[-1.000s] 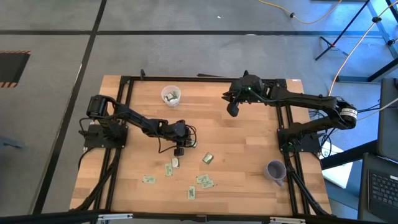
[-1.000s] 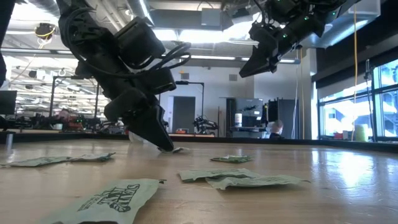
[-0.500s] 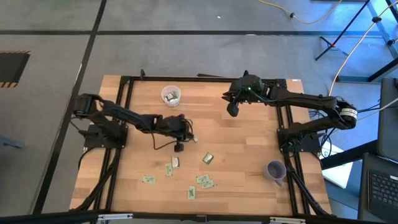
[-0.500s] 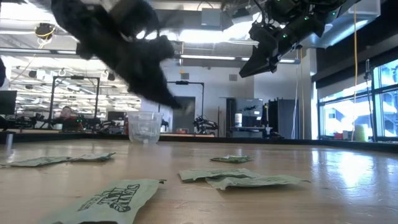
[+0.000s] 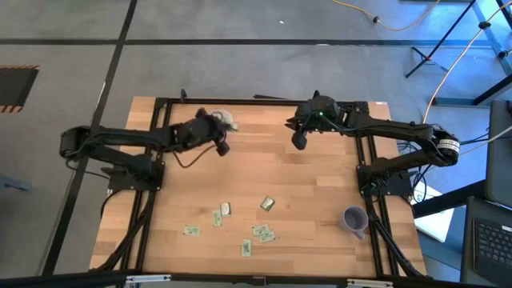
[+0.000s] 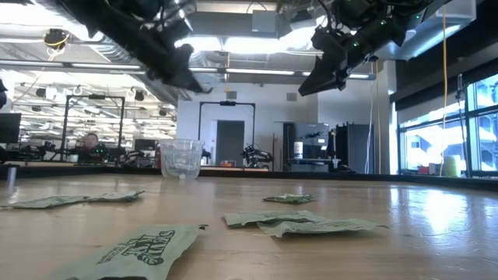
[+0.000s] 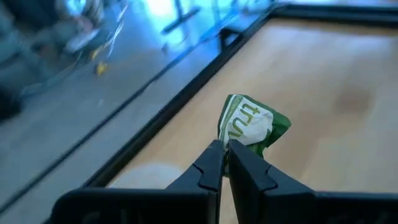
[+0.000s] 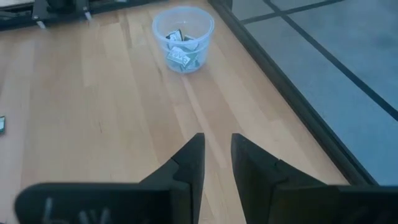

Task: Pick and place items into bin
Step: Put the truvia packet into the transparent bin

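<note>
My left gripper (image 5: 221, 144) hangs high over the table's far left part, just beside the clear cup (image 5: 226, 120), and is shut on a green and white packet (image 7: 250, 123). In the low view it (image 6: 194, 82) is well above the cup (image 6: 180, 159). The cup (image 8: 182, 36) stands upright on its base with a few packets inside. My right gripper (image 5: 299, 141) hovers open over the far middle of the table, touching nothing. Several more packets (image 5: 226, 209) lie flat on the near half of the table. My left gripper pinches the packet by its near edge (image 7: 231, 140) between both fingertips. The packet is lifted clear of the table and sticks out past the fingertips, crumpled where they meet it.
A purple cup (image 5: 354, 218) stands near the table's right near corner. Loose packets (image 6: 299, 222) lie close to the low camera. A black frame (image 5: 240, 101) runs along the table's far edge. Bare wood lies between the two grippers.
My left gripper has risen from the table near the packets, carrying one packet shut in its fingers. It has swung quickly toward the far edge and now hangs beside the clear cup. The right arm has kept still.
</note>
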{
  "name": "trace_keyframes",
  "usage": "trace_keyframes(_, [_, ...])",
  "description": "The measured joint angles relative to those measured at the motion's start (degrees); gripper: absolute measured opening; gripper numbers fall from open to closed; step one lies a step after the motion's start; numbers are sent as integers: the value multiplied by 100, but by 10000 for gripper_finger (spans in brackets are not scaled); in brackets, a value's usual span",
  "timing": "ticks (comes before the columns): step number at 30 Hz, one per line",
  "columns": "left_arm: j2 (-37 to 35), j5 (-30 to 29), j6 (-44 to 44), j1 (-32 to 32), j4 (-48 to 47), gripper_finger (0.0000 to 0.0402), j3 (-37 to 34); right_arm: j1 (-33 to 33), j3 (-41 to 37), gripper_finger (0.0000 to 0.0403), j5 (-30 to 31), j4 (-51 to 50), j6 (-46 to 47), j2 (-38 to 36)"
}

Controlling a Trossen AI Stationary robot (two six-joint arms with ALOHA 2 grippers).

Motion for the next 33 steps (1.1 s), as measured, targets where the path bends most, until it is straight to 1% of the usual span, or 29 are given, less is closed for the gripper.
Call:
trace_keyframes(3, [52, -6, -382, 376, -443, 17, 0, 0, 0, 83, -2, 163, 5, 0])
trace_keyframes(6, [203, -12, -538, 694, -735, 17, 0, 0, 0, 83, -4, 276, 5, 0])
trace_keyframes(15, [843, -2, -593, 1257, -636, 18, 0, 0, 0, 83, -24, 389, 15, 0])
trace_keyframes(21, [1235, 71, -692, 1404, -637, 20, 0, 0, 0, 83, -24, 386, 18, 0])
trace_keyframes(26, [1342, 303, -846, 1431, -619, 40, 0, 0, 0, 83, -24, 385, 15, 0])
trace_keyframes(30, [1240, 308, -956, 1431, -606, 55, 0, -2, 0, 83, -24, 384, 8, 0])
trace_keyframes(33, [938, 314, -1133, 1416, -529, 60, 0, 0, 0, 83, -24, 383, 5, 0])
